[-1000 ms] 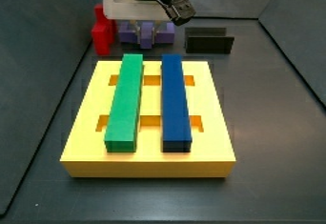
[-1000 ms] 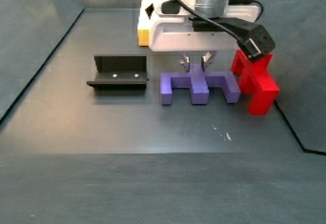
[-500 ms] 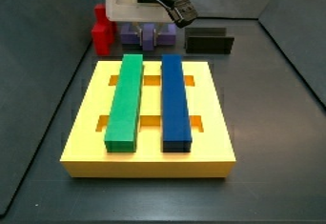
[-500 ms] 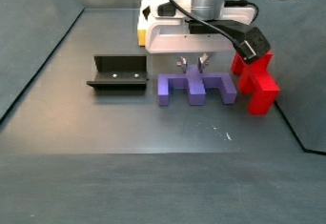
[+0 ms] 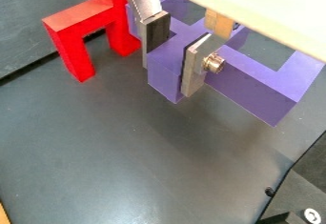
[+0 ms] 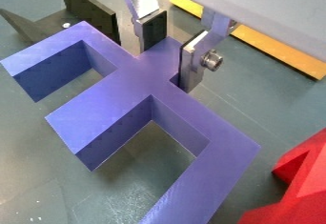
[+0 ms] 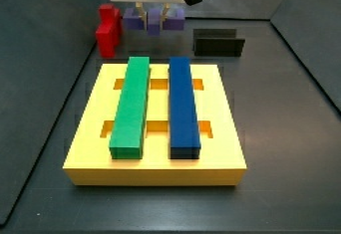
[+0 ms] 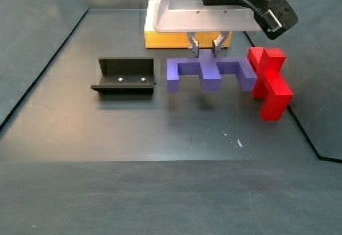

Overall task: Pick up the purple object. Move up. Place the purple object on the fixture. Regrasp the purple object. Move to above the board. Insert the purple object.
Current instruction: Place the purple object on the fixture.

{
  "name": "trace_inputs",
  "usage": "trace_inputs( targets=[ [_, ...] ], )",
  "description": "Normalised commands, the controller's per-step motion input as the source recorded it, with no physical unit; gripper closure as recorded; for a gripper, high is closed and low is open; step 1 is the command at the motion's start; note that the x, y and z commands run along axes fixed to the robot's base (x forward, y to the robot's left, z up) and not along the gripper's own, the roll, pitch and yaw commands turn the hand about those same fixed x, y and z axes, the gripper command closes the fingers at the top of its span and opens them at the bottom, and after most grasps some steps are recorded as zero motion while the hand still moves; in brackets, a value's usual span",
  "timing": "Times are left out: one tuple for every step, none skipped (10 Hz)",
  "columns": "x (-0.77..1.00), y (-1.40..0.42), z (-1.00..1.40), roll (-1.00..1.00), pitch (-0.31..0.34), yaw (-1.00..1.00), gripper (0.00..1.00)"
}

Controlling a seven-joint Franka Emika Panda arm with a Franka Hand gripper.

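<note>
Gripper (image 6: pixel 171 50) was at far end of floor, beyond board (image 7: pixel 158 118), fingers (image 6: pixel 197 61) clamped on central stub of purple object (image 6: pixel 121 94). Purple object (image 8: pixel 210 70) hung directly beneath gripper (image 8: pixel 206 47), lifted clear of floor, shadow visible below it in side view. Prongs pointed away from fingers in both wrist views. Red stepped block (image 8: pixel 270 81) stood just beside piece, not touching. Fixture (image 8: pixel 123 79) sat well apart on other side, empty. Green bar (image 7: pixel 130 103) and blue bar (image 7: pixel 184 104) lay on board.

The gripper (image 6: pixel 170 49) has shiny metal fingers (image 6: pixel 195 60). It holds the purple object (image 6: pixel 121 90), smooth matt plastic, beside a smooth red block (image 5: pixel 87 30).
</note>
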Motion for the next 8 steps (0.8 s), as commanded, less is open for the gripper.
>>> trace_inputs(
  targets=[
    [0.0, 0.0, 0.0, 0.0, -0.02, 0.0, 1.0],
    [0.0, 0.0, 0.0, 0.0, -0.029, 0.0, 1.0],
    [0.0, 0.0, 0.0, 0.0, -0.026, 0.0, 1.0],
    [0.1, 0.04, 0.0, -0.15, 0.031, 0.0, 1.0],
    [0.53, 0.05, 0.31, -0.43, 0.294, -0.05, 1.0],
    [0.81, 0.01, 0.54, -0.67, 0.371, -0.12, 1.0],
    [0.83, 0.0, 0.62, -0.76, 0.311, -0.15, 1.0],
    [0.83, 0.0, 0.58, -0.81, 0.289, -0.15, 1.0]
  ],
)
